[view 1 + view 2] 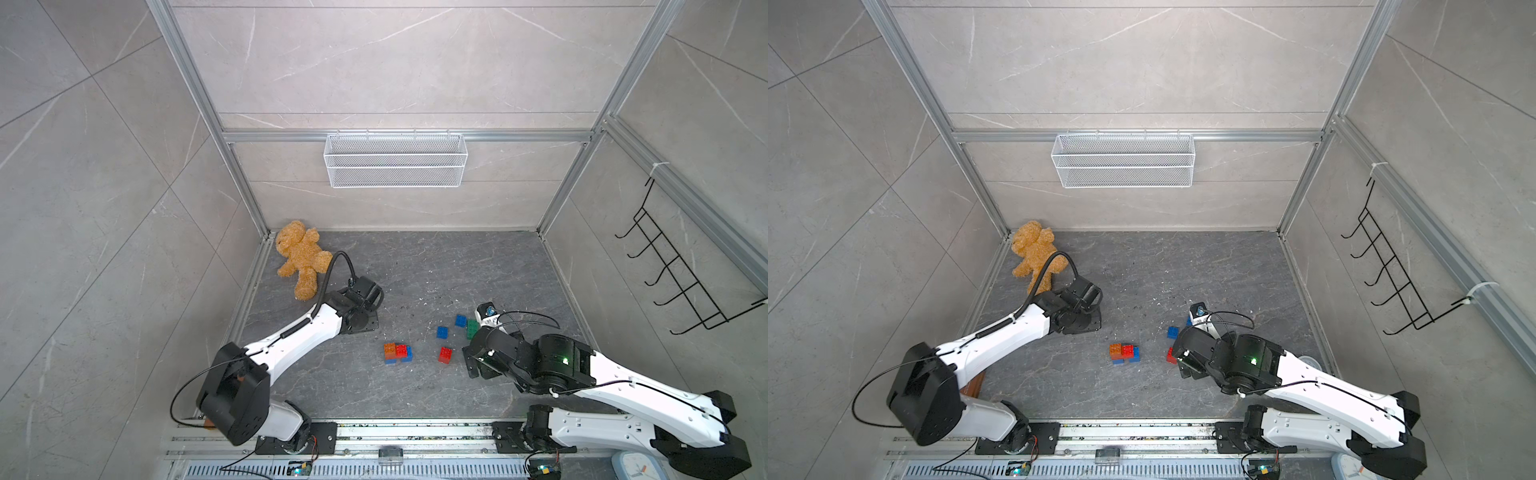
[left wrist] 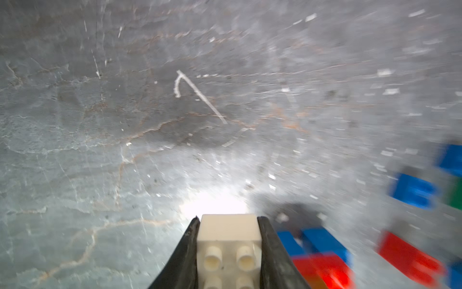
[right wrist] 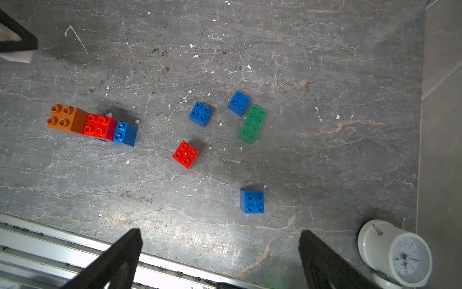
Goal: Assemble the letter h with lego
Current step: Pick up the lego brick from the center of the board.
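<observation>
My left gripper (image 2: pixel 228 219) is shut on a white lego brick (image 2: pixel 228 234), studs facing the camera, above the dark floor. The left wrist view is blurred. Just beside it stands a joined cluster of orange, red and blue lego (image 3: pixel 92 125), seen in both top views (image 1: pixel 397 353) (image 1: pixel 1124 353). Loose on the floor lie a red brick (image 3: pixel 185 154), a long green one (image 3: pixel 252 124) and three blue ones (image 3: pixel 200 113) (image 3: pixel 239 102) (image 3: pixel 252 202). My right gripper (image 3: pixel 220 240) hangs open and holds nothing, over the floor near the front rail.
A tan teddy bear (image 1: pixel 301 257) lies in the back left corner. A small white clock (image 3: pixel 397 255) stands by the right wall. A white wire basket (image 1: pixel 395 160) hangs on the back wall, and a black hook rack (image 1: pixel 681 270) on the right wall. A metal rail (image 1: pixel 374 432) runs along the front.
</observation>
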